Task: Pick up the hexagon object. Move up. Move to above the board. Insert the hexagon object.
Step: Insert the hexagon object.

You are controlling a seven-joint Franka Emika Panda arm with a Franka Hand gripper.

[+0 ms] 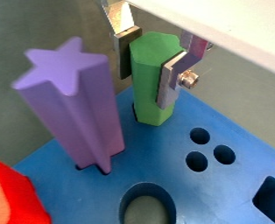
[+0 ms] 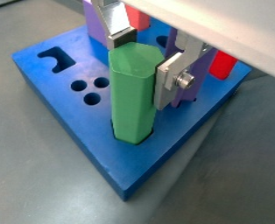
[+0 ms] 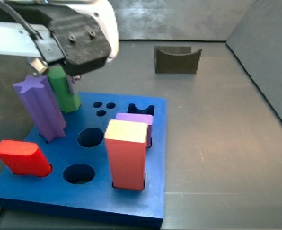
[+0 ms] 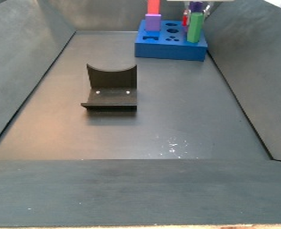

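Pincer (image 1: 151,54) plates sit on either side of the green hexagon post (image 1: 151,77), closed down to the post's width and gripping it near the top; both wrist views show this, with one silver finger (image 2: 172,80) flat against a facet. The post (image 2: 133,94) stands upright with its foot in the blue board (image 2: 70,118), close to a corner. The foot is down in a hole.

Just beside it in a wrist view stands the purple star post (image 1: 75,101), upright in the board (image 1: 228,131), with three small round holes (image 1: 209,158) and a larger round hole (image 1: 146,203) nearby and a red block (image 1: 9,194) at the edge.

In a side view the pincer (image 3: 59,65) hangs over the board's (image 3: 72,202) back corner, the hexagon (image 3: 63,90) beside the star (image 3: 39,108). A tall pink block (image 3: 127,154) and the red block (image 3: 23,157) stand nearer the front. Beyond the board, a dark U-shaped block (image 3: 177,59) rests on the worktop (image 3: 227,117), well apart.

From the far side view that U-block (image 4: 109,88) lies nearest, with the board (image 4: 172,46) and hexagon (image 4: 196,25) at the back.
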